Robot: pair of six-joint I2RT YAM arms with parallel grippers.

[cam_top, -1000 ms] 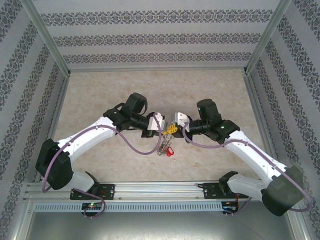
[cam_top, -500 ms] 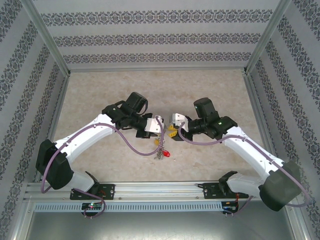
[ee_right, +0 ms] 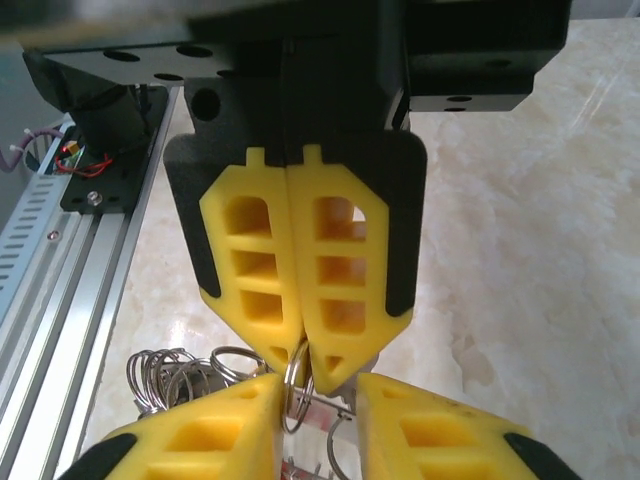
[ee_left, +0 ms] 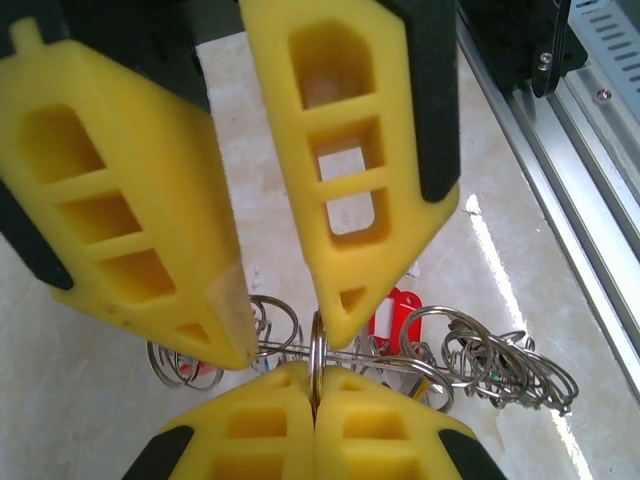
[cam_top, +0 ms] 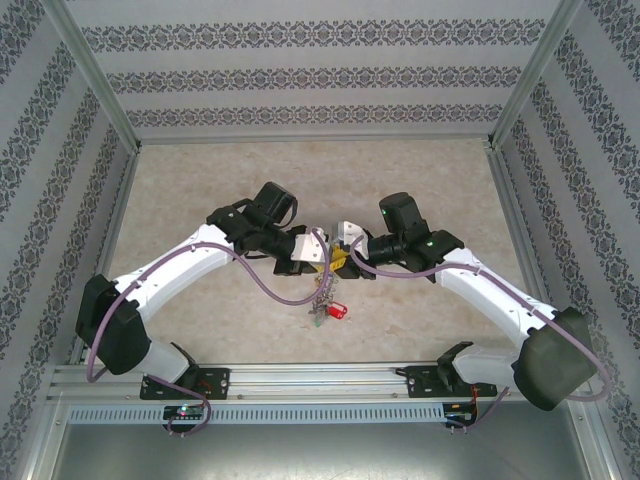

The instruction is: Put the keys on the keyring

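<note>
- The right gripper [ee_right: 318, 392] has closed in on the left gripper [ee_right: 303, 362] since half a second ago, and their yellow tips now meet above the worktop [cam_top: 200, 180], near its middle.
- The hanging bunch of keys [cam_top: 327, 298] has shifted slightly, and a green tag [cam_top: 316, 322] now shows at its lower end beside the red tag [ee_left: 398, 312].
- The left gripper is clenched on the keyring [ee_left: 316, 352]. The thin grey metal ring stands edge-on, pinched between its two pressed-together pads.
- The right gripper is released. Its fingers [ee_left: 350, 170] are spread apart, and one tip touches the ring.
- The fingers are matte yellow wedges with rectangular pockets and black backing.
- Small silvery wire loops fan out below the ring, glossy and tangled.
- I cannot tell whether the bunch's lower end touches the worktop.
- The worktop is smooth, shiny, marbled beige, with a ribbed aluminium rail [ee_left: 580, 200] along its near edge.
</note>
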